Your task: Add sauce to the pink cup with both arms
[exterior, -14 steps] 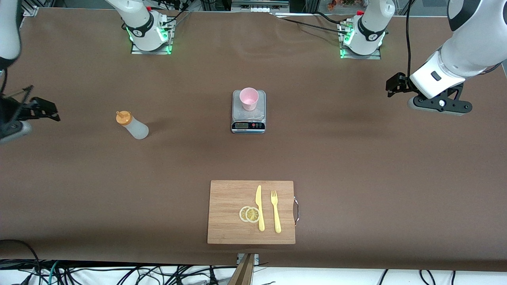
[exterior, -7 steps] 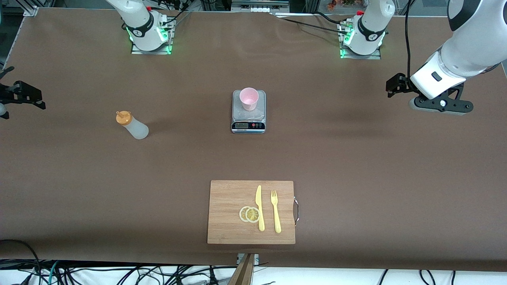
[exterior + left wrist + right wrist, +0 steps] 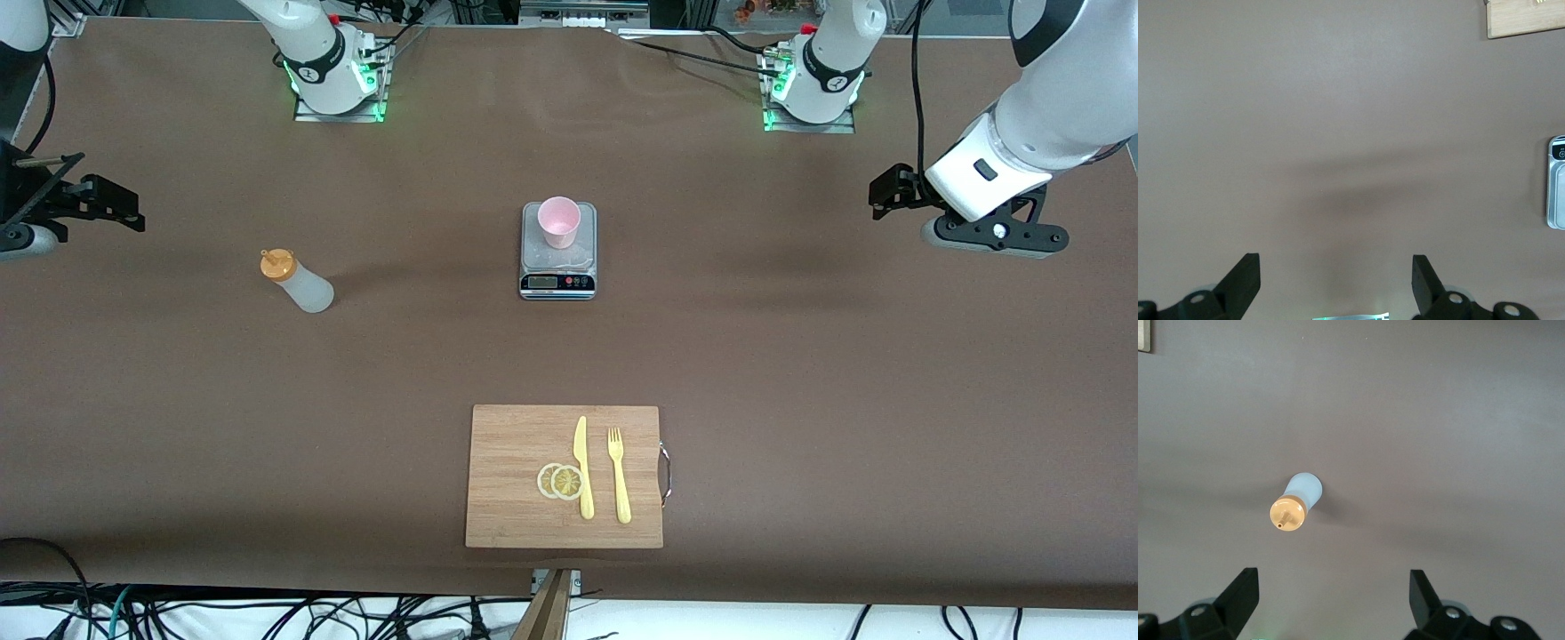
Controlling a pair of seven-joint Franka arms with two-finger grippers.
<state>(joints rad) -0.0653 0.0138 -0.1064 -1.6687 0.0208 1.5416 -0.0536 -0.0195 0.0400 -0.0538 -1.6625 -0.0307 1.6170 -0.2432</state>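
The right tool has swung back in over the worktop's right-arm end; the left tool barely shifted. Both tools hang wide open, holding nothing. The sauce stands upright toward the right arm's end, well apart from the pink cup on the scale.

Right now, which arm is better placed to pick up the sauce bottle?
The right: the sauce bottle stands toward its end of the table, and its open right gripper already faces it. The left gripper hovers over bare table.
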